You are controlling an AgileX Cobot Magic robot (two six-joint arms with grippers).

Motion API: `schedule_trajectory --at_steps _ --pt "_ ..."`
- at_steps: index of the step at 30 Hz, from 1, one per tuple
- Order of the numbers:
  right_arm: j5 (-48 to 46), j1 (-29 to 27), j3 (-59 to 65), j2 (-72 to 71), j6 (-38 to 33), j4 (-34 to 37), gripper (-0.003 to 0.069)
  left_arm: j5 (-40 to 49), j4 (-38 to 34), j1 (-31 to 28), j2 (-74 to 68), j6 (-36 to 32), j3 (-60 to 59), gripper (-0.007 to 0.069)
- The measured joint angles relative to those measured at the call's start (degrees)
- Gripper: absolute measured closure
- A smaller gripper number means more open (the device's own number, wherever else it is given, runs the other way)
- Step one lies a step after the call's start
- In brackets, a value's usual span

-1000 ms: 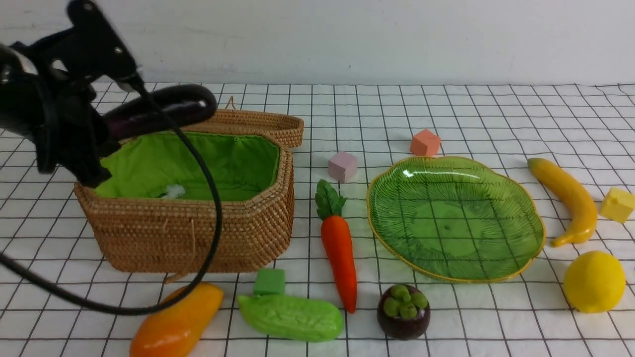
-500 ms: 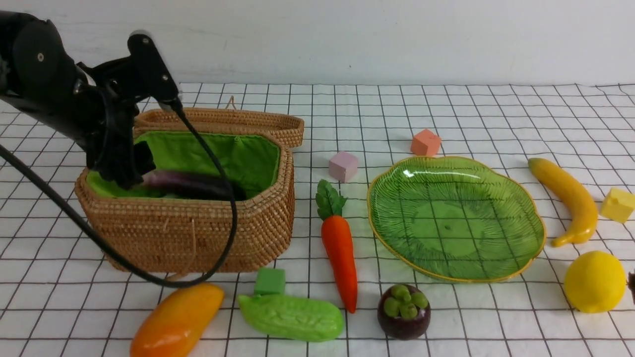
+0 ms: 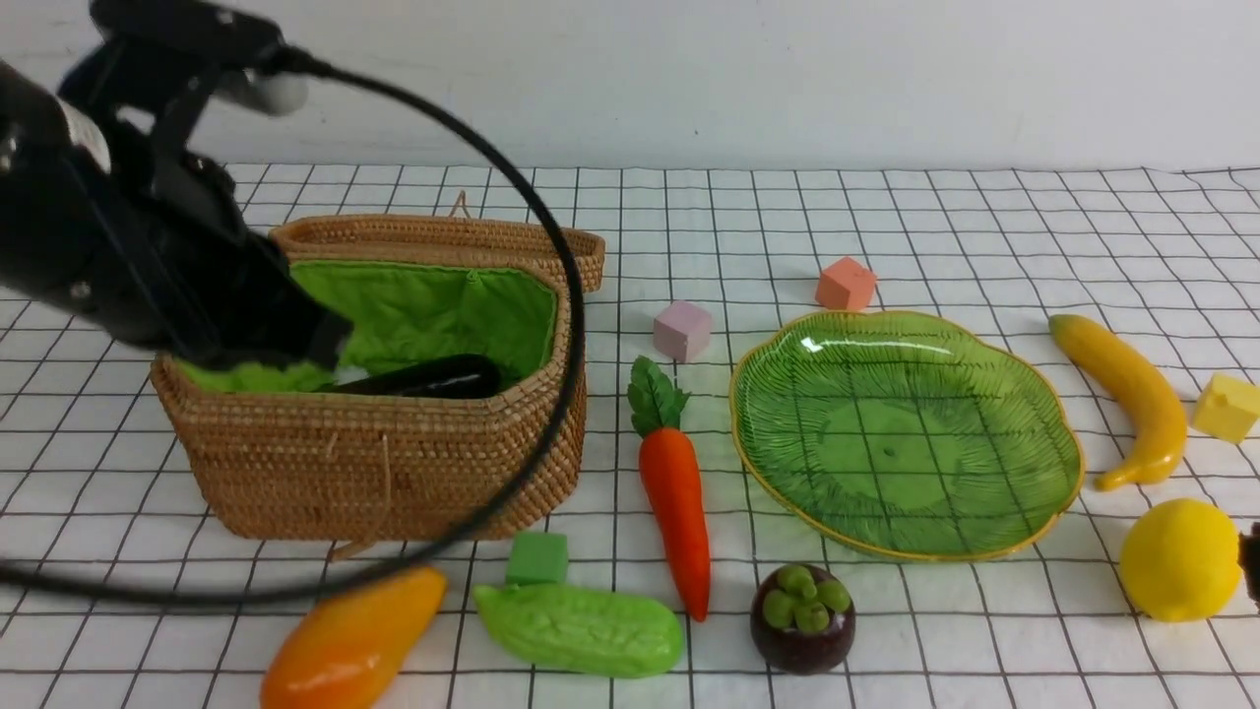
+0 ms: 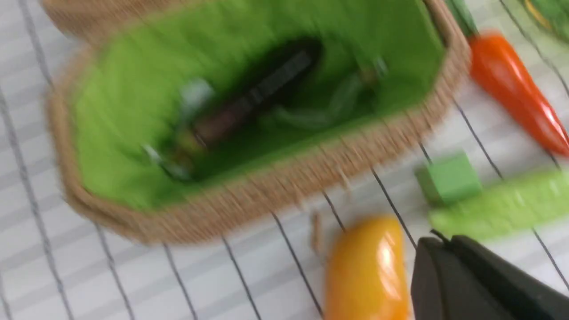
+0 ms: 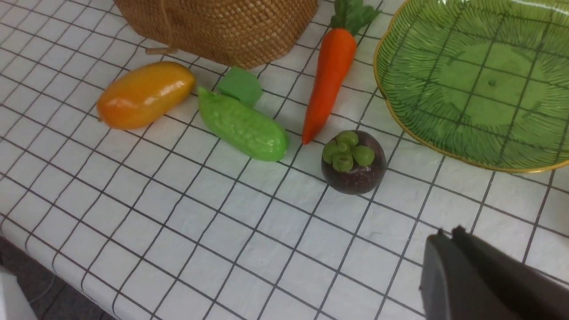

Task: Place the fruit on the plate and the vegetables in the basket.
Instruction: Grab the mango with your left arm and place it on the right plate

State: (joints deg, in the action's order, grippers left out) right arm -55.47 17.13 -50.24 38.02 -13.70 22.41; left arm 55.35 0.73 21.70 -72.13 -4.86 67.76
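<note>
The dark purple eggplant (image 3: 433,377) lies free inside the wicker basket (image 3: 394,463), blurred in the left wrist view (image 4: 253,100). My left gripper (image 4: 438,242) is shut and empty, over the basket's left end (image 3: 320,345). On the cloth in front lie the mango (image 3: 349,640), green gourd (image 3: 576,630), carrot (image 3: 674,502) and mangosteen (image 3: 802,618). The green plate (image 3: 906,433) is empty, with the banana (image 3: 1132,394) and lemon (image 3: 1178,558) to its right. My right gripper (image 5: 446,235) is shut and empty, above bare cloth near the mangosteen (image 5: 353,162).
Foam cubes lie about: pink (image 3: 680,330), salmon (image 3: 844,284), yellow (image 3: 1226,406), and green (image 3: 536,558) touching the gourd. The left arm's black cable (image 3: 561,394) loops across the basket's front. The basket lid (image 3: 443,236) lies open behind. The table's front edge (image 5: 26,262) is near.
The eggplant, held above the basket a second ago, now lies inside it. My left gripper let it go, shut again and moved to the right over the basket.
</note>
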Motion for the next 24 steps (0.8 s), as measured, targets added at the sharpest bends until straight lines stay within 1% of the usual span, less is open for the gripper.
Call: schedule_trajectory --at_steps 1,3,4,6,8,11,12,13,14,17,18,20,21,23,24 --pt "-0.15 0.0 -0.2 -0.89 -1.0 0.66 0.0641 1.48 1.69 2.68 1.17 3.34 -2.95 0.0638" --pt "-0.56 0.0 -0.44 -1.96 -2.24 1.45 0.0641 2.17 2.77 4.63 1.91 6.15 -5.55 0.0638" --pt "-1.41 0.0 -0.84 -4.1 -4.77 3.0 0.0641 2.38 3.75 7.13 2.71 9.76 -9.7 0.0638" --pt "-2.79 0.0 -1.43 -7.12 -9.13 5.4 0.0641 1.2 4.15 9.08 2.8 11.95 -14.62 0.062" --pt "-3.94 0.0 -1.62 -10.27 -14.06 8.14 0.0641 -1.53 4.23 9.67 2.63 12.19 -18.32 0.0568" --pt "-4.77 0.0 -1.62 -13.9 -19.63 11.08 0.0641 -5.92 5.96 9.73 1.89 11.72 -21.72 0.0414" --pt "-5.03 0.0 -1.64 -14.75 -20.99 12.06 0.0641 -7.41 7.13 9.73 1.47 11.59 -22.29 0.0349" --pt "-5.16 0.0 -1.69 -15.28 -21.85 12.6 0.0641 -8.63 8.38 9.73 1.04 11.59 -22.6 0.0296" --pt "-5.26 0.0 -1.74 -15.63 -22.53 13.28 0.0641 -10.35 9.64 9.73 0.21 11.66 -22.67 0.0218" --pt "-5.27 0.0 -1.79 -16.01 -23.18 14.14 0.064 -14.18 13.76 9.73 -2.8 13.37 -22.67 0.0055" --pt "-5.27 0.0 -1.79 -16.01 -23.23 14.28 0.0639 -15.28 15.25 9.73 -4.27 14.41 -22.67 0.0012" --pt "-5.39 0.0 -1.79 -16.01 -23.23 14.73 0.0638 -17.38 18.21 9.73 -7.3 16.43 -22.67 -0.0029" --pt "-5.6 0.0 -1.79 -16.01 -23.23 14.83 0.0636 -18.33 19.86 9.73 -9.13 17.58 -22.67 -0.0036" --pt "-6.37 0.0 -1.79 -16.01 -23.23 14.97 0.0635 -19.89 23.08 9.73 -12.95 20.08 -22.67 -0.0035" --pt "-6.47 0.0 -1.79 -16.01 -23.23 14.97 0.0635 -20.03 23.36 9.73 -13.72 20.34 -22.67 -0.0033"
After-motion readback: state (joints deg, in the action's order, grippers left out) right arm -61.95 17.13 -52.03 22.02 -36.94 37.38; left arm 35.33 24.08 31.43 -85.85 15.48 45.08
